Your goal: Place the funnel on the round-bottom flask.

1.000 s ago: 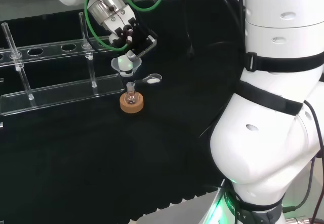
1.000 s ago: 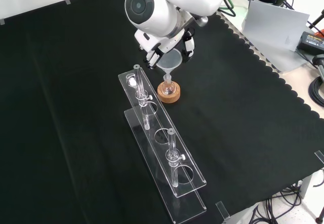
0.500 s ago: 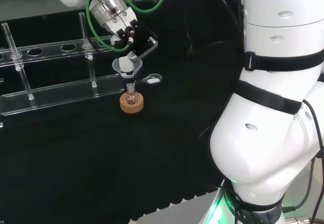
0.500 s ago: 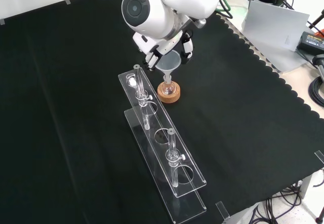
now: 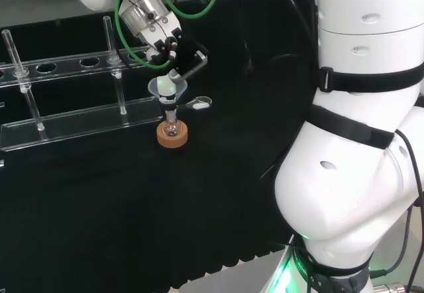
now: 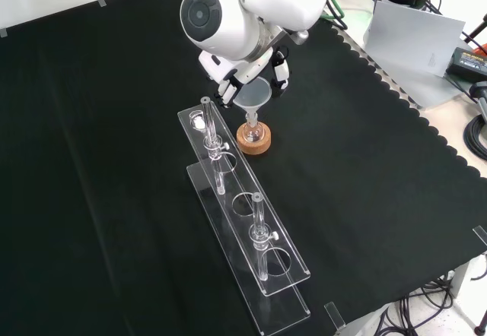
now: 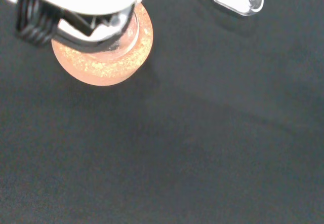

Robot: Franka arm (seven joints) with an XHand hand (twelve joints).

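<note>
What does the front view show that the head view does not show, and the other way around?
Front view alone: the clear rack along its whole length with two upright tubes, and the arm's round grey cap before the hand. Head view alone: a small clear piece lying on the cloth beside the funnel. Both: the funnel with its stem at the neck of the round-bottom flask on its cork ring.

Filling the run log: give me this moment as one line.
hand: shut on funnel | funnel: stem at neck of round-bottom flask | flask: upright on cork ring | release: not yet
</note>
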